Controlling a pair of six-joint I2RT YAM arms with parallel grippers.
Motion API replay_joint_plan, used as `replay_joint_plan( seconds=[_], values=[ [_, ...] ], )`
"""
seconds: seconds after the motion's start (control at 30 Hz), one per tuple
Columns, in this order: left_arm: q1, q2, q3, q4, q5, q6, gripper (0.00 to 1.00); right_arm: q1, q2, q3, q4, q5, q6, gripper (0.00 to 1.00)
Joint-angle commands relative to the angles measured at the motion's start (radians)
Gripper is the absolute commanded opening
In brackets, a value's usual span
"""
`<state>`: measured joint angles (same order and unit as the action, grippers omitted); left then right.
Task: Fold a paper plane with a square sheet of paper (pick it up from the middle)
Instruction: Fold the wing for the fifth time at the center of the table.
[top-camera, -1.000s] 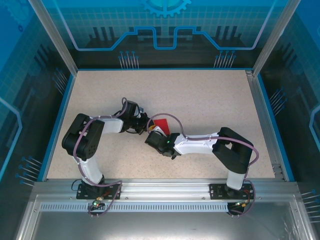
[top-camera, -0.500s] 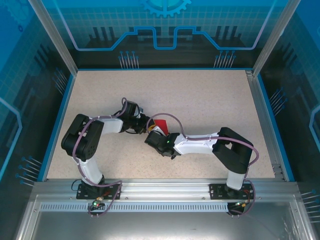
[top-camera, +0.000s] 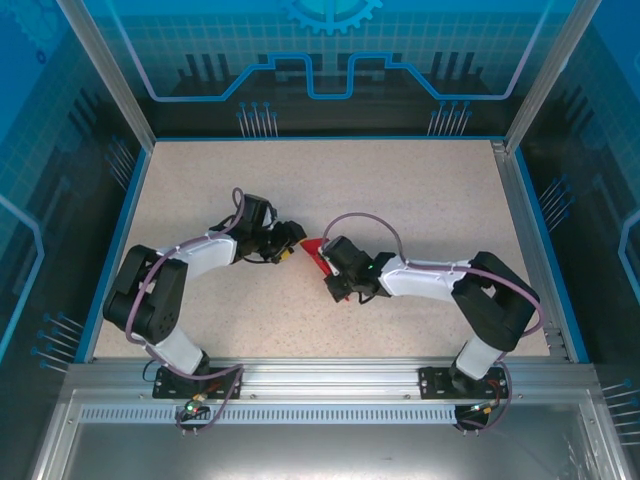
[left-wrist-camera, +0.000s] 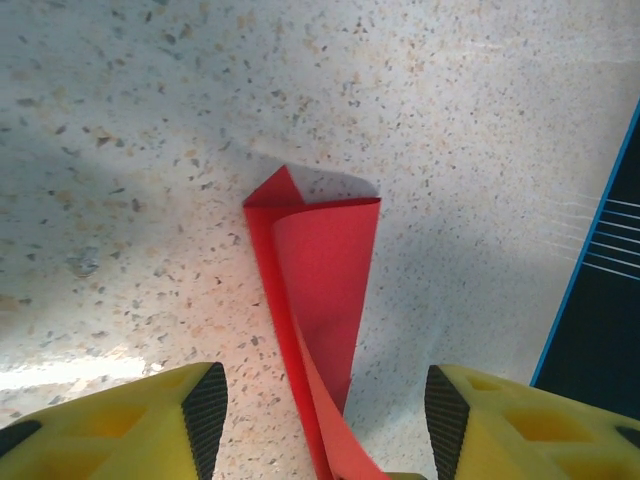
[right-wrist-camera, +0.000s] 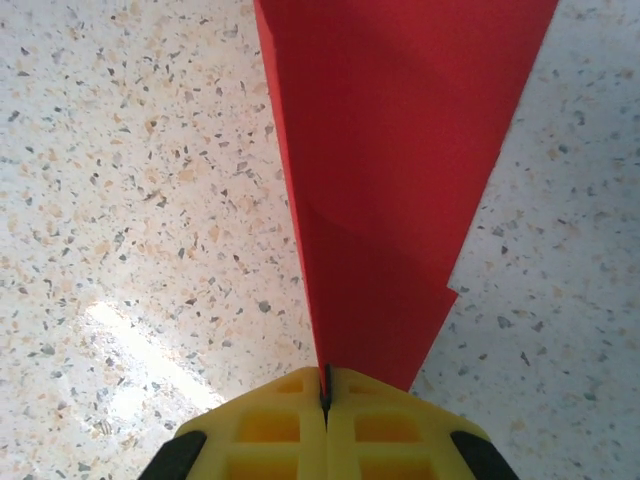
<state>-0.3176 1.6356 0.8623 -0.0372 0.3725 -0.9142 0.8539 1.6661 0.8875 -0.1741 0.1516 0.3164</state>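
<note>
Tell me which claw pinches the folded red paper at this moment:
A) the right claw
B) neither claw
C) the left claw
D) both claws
A: the right claw is shut on the red paper, while the left claw stands open, its fingers apart on either side of the paper.

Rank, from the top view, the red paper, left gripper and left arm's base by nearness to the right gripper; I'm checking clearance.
1. red paper, clamped in it.
2. left gripper, just to its left.
3. left arm's base, near-left edge.
</note>
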Motion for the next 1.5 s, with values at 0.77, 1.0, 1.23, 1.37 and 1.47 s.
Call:
replay_joint_plan(
  seconds=[0.77,1.0,1.23,1.37,1.47],
  values=[
    [-0.046,0.091,0.088,-0.124,0.04,0.003,0.63,-0.025,-0.017,-0.058,0.111,-0.122,0.02,0.07],
    [-0.051,0.153,0.13,-0.158,0.064,0.008,0.48,-0.002,-0.008,-0.042,0.1,-0.088,0.006,0.08],
    [-0.05,0.165,0.172,-0.228,0.028,0.026,0.16,0.008,-0.015,-0.026,0.036,-0.066,0.008,0.12],
    [-0.049,0.164,0.178,-0.232,0.02,0.022,0.09,0.023,-0.023,-0.018,-0.006,-0.046,0.0,0.16],
    [-0.05,0.166,0.182,-0.236,0.02,0.023,0.06,0.038,-0.025,-0.017,-0.027,-0.025,0.002,0.16]
  ],
)
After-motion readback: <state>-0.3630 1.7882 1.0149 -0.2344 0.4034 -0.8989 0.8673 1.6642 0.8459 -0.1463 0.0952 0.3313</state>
